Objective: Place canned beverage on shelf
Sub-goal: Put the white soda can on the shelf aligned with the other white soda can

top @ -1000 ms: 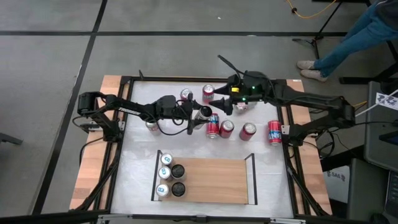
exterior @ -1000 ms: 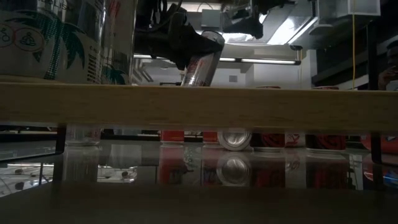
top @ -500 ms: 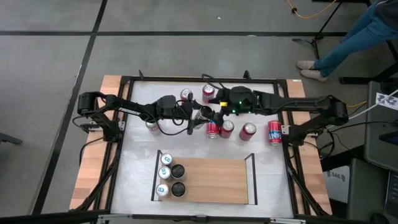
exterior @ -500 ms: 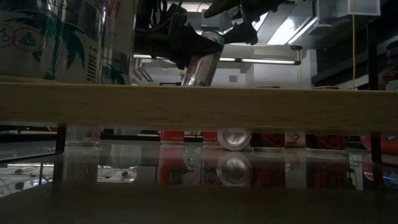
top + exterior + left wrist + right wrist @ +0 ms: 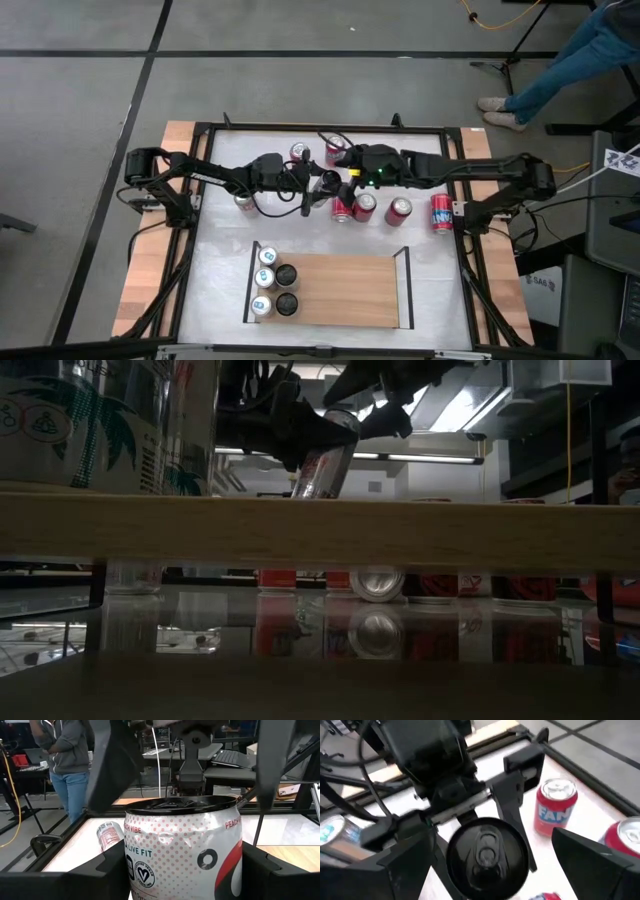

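Five cans [image 5: 274, 281] crowd the shelf's [image 5: 345, 290] left end; remainder free.

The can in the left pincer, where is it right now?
The can is held off the table near the middle of the back half, above the row of red cans, with the open right pincer right beside it.

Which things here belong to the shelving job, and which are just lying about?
In play:
- can held in the left hand
- right hand, open, above that can
- shelf

Lying about:
- red cans on the table
- person in the room behind
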Controlling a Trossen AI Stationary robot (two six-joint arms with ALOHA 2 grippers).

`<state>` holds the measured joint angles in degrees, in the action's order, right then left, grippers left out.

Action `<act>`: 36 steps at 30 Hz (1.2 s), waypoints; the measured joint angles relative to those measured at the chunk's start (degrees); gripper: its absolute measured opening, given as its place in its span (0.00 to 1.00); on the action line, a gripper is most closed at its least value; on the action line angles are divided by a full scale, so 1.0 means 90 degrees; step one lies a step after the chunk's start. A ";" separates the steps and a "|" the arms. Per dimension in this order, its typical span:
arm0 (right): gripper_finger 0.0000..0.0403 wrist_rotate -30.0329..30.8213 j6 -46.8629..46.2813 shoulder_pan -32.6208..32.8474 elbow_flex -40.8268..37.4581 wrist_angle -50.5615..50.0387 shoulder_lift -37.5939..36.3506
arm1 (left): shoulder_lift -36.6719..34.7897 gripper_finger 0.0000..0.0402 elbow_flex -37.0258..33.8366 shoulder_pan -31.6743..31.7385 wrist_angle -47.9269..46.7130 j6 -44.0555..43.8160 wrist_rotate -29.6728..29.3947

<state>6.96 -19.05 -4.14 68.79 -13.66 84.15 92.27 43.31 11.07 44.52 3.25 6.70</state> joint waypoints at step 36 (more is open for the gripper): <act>0.61 -0.0137 0.0014 0.0000 0.0002 0.0038 0.0370 | 0.0000 0.62 0.0000 -0.0007 -0.0052 -0.0316 -0.0350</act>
<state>5.73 -18.92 -4.14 68.82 -13.32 87.48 92.27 43.31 11.01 44.05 0.41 3.55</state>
